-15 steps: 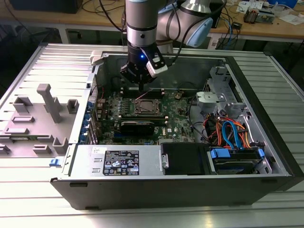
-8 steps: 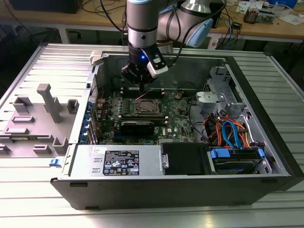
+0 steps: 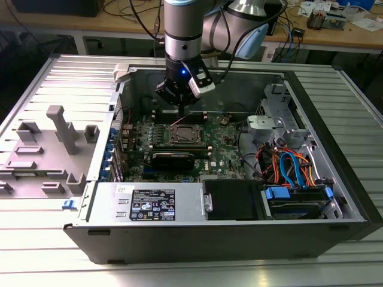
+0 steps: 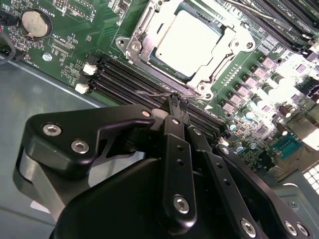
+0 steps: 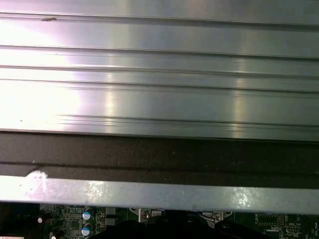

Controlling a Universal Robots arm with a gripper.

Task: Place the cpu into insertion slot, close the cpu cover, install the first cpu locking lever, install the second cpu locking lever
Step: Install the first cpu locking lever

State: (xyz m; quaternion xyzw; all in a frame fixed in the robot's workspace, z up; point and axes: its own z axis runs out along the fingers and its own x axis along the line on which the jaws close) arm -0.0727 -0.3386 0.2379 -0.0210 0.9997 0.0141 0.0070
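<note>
As seen in the exterior view, the arm reaches down into an open computer case (image 3: 335,173) that lies on a ribbed metal table (image 3: 54,84). The gripper (image 3: 181,103) hangs low over the green motherboard (image 3: 230,149), just beside the insertion slot (image 3: 184,135) on its far side. A thin locking lever (image 3: 179,121) stands tilted up between them. Grey plastic fixtures (image 3: 63,128) lie on the table at the exterior view's left, right beside the case.

In the second wrist view the cpu (image 4: 187,42) sits flat in the insertion slot (image 4: 130,47), and the cpu cover (image 4: 219,62) is folded down around it, so the silver top shows through its window. The black fingers (image 4: 172,129) of the gripper (image 4: 177,103) are drawn almost together, and their tips are just by the wire locking lever (image 4: 152,93), above the long black memory slots (image 4: 124,79). A round coin battery (image 4: 36,22) lies well apart on the board.

In the first wrist view the ribbed table (image 5: 159,69) shows beyond the dark case wall (image 5: 159,154), with a narrow strip of the motherboard (image 5: 65,219) beside it.
</note>
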